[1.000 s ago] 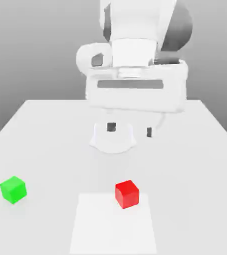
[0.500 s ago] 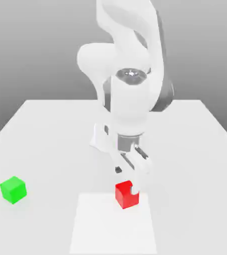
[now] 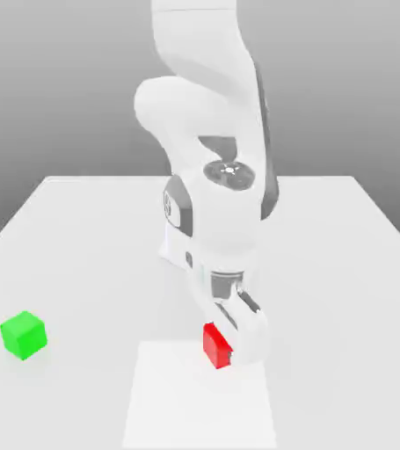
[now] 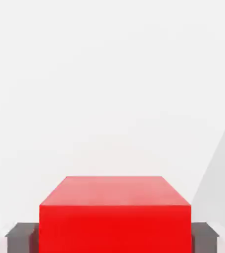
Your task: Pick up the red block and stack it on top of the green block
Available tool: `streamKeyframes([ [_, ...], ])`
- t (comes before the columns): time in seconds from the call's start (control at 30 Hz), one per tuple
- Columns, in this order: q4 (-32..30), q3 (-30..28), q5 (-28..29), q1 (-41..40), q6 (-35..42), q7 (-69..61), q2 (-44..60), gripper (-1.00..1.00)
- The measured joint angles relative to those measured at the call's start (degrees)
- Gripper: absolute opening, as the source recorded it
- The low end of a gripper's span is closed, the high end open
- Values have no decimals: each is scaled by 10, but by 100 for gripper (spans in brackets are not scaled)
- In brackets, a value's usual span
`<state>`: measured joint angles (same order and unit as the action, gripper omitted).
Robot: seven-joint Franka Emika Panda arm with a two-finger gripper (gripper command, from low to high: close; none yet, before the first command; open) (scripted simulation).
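Observation:
The red block [image 3: 214, 344] rests on the white table near its front middle, half covered by my hand in the exterior view. My gripper [image 3: 229, 344] has come down over it, and the hand view shows the red block [image 4: 115, 212] held tight between two dark fingertips [image 4: 21, 237], one against each side. The gripper is shut on the red block. Far off at the exterior view's left, the green block [image 3: 23, 334] sits alone on the table, well apart from the gripper.
A lighter square patch [image 3: 199, 395] marks the table [image 3: 89, 237] just in front of the red block. The arm's base [image 3: 181, 250] stands at the table's middle, behind the hand.
The arm swung down from high above the table to the red block. Its fingers, wide apart before, have closed on the block's sides. Neither block has shifted.

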<state>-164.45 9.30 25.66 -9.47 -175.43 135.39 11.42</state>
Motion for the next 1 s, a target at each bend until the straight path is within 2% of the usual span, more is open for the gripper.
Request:
streamKeyframes([
  [0.1, 0, -1, 1, 1, 0, 0, 0, -100],
  [0.2, -2, 22, -26, -15, 21, -18, -23, -100],
  [0.43, -14, 75, -153, -31, 76, -109, -94, -100],
  [0.6, -26, 74, -253, -3, 112, -181, -144, -100],
  [0.73, -26, 51, -302, 2, 139, -224, -172, -100],
  [1.0, 41, -64, -281, -131, 189, -265, -155, -100],
])
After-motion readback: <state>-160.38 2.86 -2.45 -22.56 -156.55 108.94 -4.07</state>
